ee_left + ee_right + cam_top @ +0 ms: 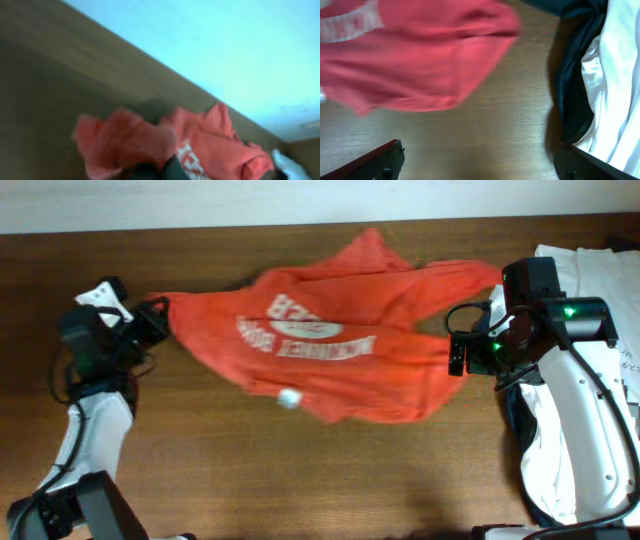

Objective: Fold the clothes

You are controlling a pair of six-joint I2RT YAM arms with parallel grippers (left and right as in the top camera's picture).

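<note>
Overhead shows the orange T-shirt [330,350] spread crumpled across the table [300,480], lying between my two grippers with its printed side up. My left gripper [152,318] sits at the shirt's left end. The cloth draws to a point at its tips, so I judge it pinched there, though my left wrist view is too blurred to confirm it. My right gripper [460,352] stands wide, and its fingers [377,160] hold nothing. The shirt's loose edge lies just ahead of them, apart from both pads.

I judge the step in hand to be flattening the shirt before any fold. To do it well, I should bring my right fingers forward and low onto that edge and take a single layer at a corner, not a bunch. Then I should draw it away from my left gripper until the wrinkles go. My left grip must hold firm and level with the right, or the cloth will skew.

A pile of white cloth [615,70] and dark cloth [572,100] lies close on my right gripper's outer side. I should keep clear of it so nothing snags.
</note>
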